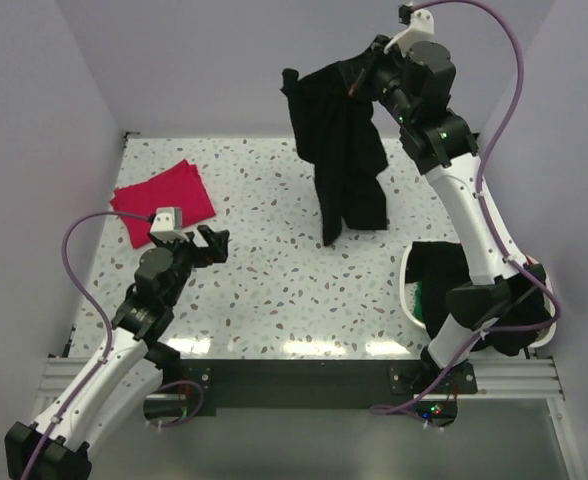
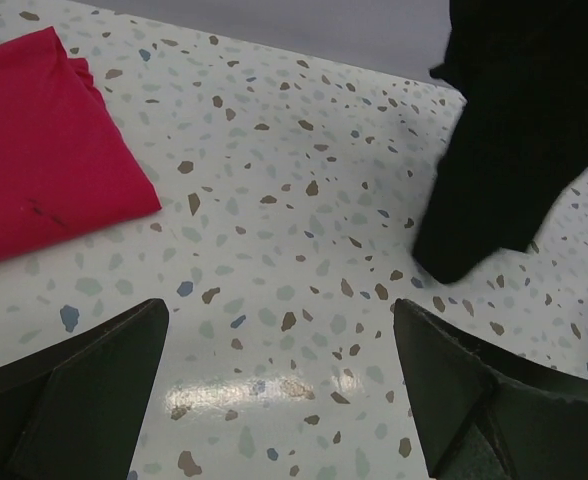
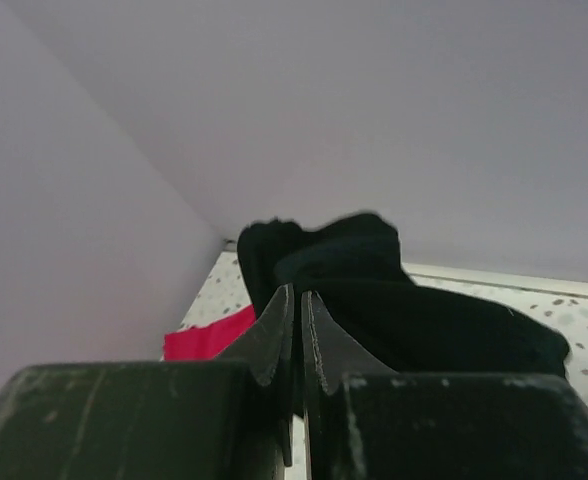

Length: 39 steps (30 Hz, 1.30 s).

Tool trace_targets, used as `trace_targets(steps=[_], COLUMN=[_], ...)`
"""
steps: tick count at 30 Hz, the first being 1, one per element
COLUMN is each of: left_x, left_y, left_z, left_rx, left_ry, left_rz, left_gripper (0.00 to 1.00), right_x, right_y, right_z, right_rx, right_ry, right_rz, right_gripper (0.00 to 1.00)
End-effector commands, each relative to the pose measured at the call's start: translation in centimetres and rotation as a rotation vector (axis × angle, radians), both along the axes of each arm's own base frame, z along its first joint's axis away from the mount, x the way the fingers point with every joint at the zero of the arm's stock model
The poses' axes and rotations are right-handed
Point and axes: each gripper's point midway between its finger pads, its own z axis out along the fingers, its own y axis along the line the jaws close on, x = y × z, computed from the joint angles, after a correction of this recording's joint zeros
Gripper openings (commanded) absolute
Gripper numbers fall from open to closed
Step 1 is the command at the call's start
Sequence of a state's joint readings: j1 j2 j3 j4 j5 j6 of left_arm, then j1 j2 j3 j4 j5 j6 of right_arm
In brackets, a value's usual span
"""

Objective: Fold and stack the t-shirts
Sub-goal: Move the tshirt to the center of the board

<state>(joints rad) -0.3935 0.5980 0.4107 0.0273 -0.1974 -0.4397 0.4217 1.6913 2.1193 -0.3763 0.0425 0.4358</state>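
Top external view: your right jaws are pressed together on the black t-shirt (image 1: 346,165), which hangs from them above the far side of the surface (image 1: 274,290). Your left jaws stand spread wide, holding nothing, just beside the folded pink t-shirt (image 1: 164,203), which lies flat at far left.

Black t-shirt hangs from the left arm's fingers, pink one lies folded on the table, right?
No: the black t-shirt hangs from the right arm's fingers, as the top external view shows. The pink one does lie folded on the table.
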Motion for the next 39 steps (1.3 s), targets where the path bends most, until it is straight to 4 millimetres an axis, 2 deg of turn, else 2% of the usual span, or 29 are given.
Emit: trace_targets(steps=[1, 5, 6, 7, 8, 9, 11, 12, 14, 15, 16, 17, 18, 19, 20, 22, 23, 24, 25, 26, 28, 29, 30, 31, 33, 34, 36, 37, 39], left_x=[0.1, -0.1, -0.2, -0.2, -0.3, -0.4, -0.5, -0.5, -0.7, -0.4, -0.7, -0.5, -0.7, -0.7, -0.5, -0.8, -0.6, -1.0, -0.9, -1.1, -1.4, -1.1, -1.1, -1.1, -1.3, -1.4, -0.9, -0.8, -0.1], left_y=[-0.1, -0.3, -0.4, -0.7, -0.8, -0.9, -1.4, -1.9, -3.2, -3.7, -4.7, -5.3, -6.3, -6.8, -7.5, -8.9, -9.6, -10.7, -11.7, -12.4, -14.0, -14.6, -15.5, -16.1, -17.7, -18.2, -18.9, -18.9, -18.5], left_z=[0.3, 1.0, 1.5, 1.6, 1.6, 2.0, 1.9, 2.2, 2.0, 2.0, 1.6, 1.3, 1.0, 0.4, -0.3, -1.8, -2.9, -3.4, -4.2, -4.6, -5.3, -6.5, -6.4, -7.9, -8.3, -9.8, -10.8, -12.0, -12.6], left_rx=[0.025, 0.012, 0.005, -0.001, -0.004, -0.014, -0.024, -0.034, -0.05, -0.067, -0.08, -0.098, -0.11, -0.12, -0.135, -0.143, -0.142, -0.141, -0.138, -0.134, -0.12, -0.104, -0.103, -0.094, -0.098, -0.079, -0.049, -0.027, 0.003], left_ry=[-0.024, -0.044, -0.059, -0.064, -0.067, -0.081, -0.088, -0.106, -0.112, -0.115, -0.107, -0.095, -0.083, -0.068, -0.05, -0.011, 0.021, 0.037, 0.056, 0.067, 0.085, 0.117, 0.122, 0.168, 0.19, 0.231, 0.263, 0.293, 0.306], left_rz=[-0.013, -0.029, -0.035, -0.05, -0.056, -0.061, -0.091, -0.114, -0.186, -0.2, -0.256, -0.28, -0.332, -0.357, -0.377, -0.42, -0.429, -0.458, -0.475, -0.489, -0.504, -0.504, -0.519, -0.525, -0.557, -0.56, -0.532, -0.517, -0.455], left_gripper=[1.0, 1.0, 1.0, 1.0, 1.0, 1.0, 0.99, 0.98, 0.96, 0.95, 0.93, 0.92, 0.9, 0.89, 0.89, 0.88, 0.87, 0.87, 0.87, 0.87, 0.87, 0.87, 0.88, 0.88, 0.88, 0.88, 0.89, 0.89, 0.89], right_x=[-5.9, -8.1, -7.5, -7.9, -9.2, -8.5, -9.1, -8.3, -7.6, -6.5, -6.0, -6.0, -6.0, -6.1, -7.0, -7.7, -8.8, -9.3, -9.8, -10.2, -11.2, -11.9, -12.2, -12.8, -13.2, -13.4, -13.8, -13.8, -13.9], right_y=[2.0, 1.9, 2.2, 2.2, 1.7, 2.2, 1.8, 1.8, 1.3, 0.7, 0.5, 0.3, 0.4, 0.7, 0.7, 0.7, 0.1, -0.4, -1.6, -2.1, -2.8, -3.1, -3.3, -3.6, -4.2, -4.5, -4.7, -4.5, -4.4], right_z=[9.4, 9.4, 6.8, 5.9, 6.4, 2.4, 0.1, -4.1, -8.2, -12.0, -14.4, -18.1, -20.7, -21.7, -25.7, -26.6, -29.4, -29.7, -31.8, -32.5, -33.8, -34.9, -35.4, -36.1, -36.7, -36.9, -37.8, -38.1, -39.0], right_rx=[0.083, 0.1, 0.086, 0.089, 0.118, 0.102, 0.103, 0.076, 0.037, -0.003, -0.042, -0.089, -0.117, -0.108, -0.118, -0.071, -0.087, -0.087, -0.121, -0.137, -0.166, -0.178, -0.187, -0.193, -0.212, -0.216, -0.227, -0.228, -0.235], right_ry=[-0.233, -0.212, -0.152, -0.134, -0.15, -0.066, -0.031, 0.051, 0.133, 0.21, 0.258, 0.348, 0.403, 0.411, 0.479, 0.457, 0.503, 0.499, 0.54, 0.555, 0.584, 0.607, 0.616, 0.626, 0.629, 0.627, 0.641, 0.642, 0.665], right_rz=[0.212, 0.251, 0.255, 0.26, 0.264, 0.271, 0.264, 0.24, 0.193, 0.135, 0.112, 0.105, 0.109, 0.119, 0.132, 0.141, 0.131, 0.116, 0.069, 0.052, 0.046, 0.045, 0.046, 0.046, 0.026, 0.017, 0.018, 0.026, 0.039], right_gripper=[0.0, 0.0, 0.0, 0.0, 0.0, 0.0, 0.0, 0.0, 0.0, 0.04, 0.13, 0.26, 0.31, 0.34, 0.4, 0.45, 0.48, 0.52, 0.55, 0.57, 0.59, 0.59, 0.59, 0.59, 0.59, 0.59, 0.6, 0.6, 0.6])
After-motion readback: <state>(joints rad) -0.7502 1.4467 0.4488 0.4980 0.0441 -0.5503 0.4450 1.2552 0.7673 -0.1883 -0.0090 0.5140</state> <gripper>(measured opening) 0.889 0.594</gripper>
